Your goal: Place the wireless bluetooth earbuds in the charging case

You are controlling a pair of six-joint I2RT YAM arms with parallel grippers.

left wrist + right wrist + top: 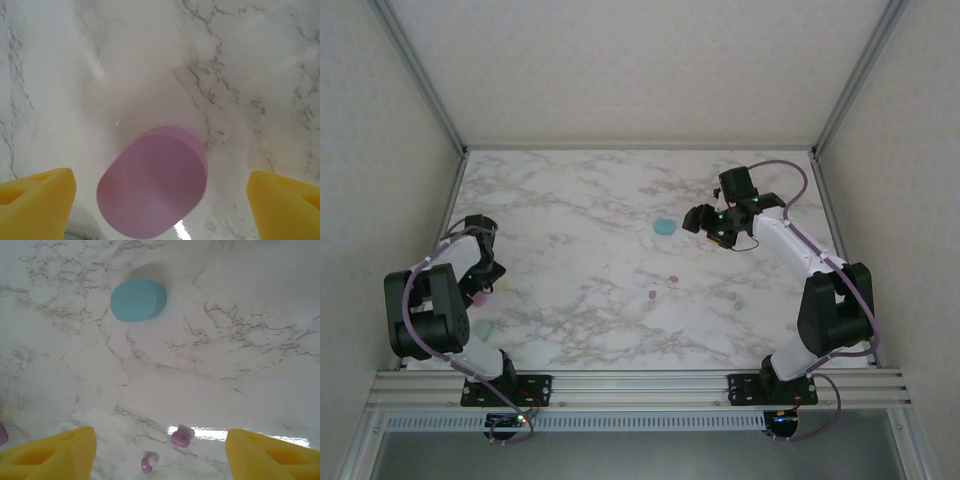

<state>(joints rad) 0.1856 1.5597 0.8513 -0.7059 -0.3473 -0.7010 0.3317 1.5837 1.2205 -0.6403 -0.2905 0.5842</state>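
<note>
Standing over the counter (pixel 570 200), I see the pink-purple buds lying apart from their case. The pink case (pixel 152 182) sits far out at 9 o'clock under the left arm (pixel 430 310). From that wrist, the left jaws stand spread, with a yellow pad (pixel 35 202) on either side of the case and neither touching it. The case's long axis runs from 7 to 1 o'clock, slanted across the gap rather than square to it. It looks shut, though from this angle I cannot be sure of a lid seam.

The two pink buds (pixel 672 279) lie just off the middle of the counter toward 5 o'clock, close together and well apart from the pink case. The right arm (pixel 820 300) is plainly the nearer one. Its jaws are also spread and hold nothing. Seen from its wrist, one pink bud (pixel 181 436) and its twin (pixel 148 463) sit at 6 o'clock, low between the yellow pads (pixel 55 455), with the teal case (pixel 138 300) farther out at 11 o'clock.

A pair of pale green buds (pixel 735 300) rests at 4 o'clock.

I judge the coming move turns on that gap: buds by the right jaws, their case between the left ones.
</note>
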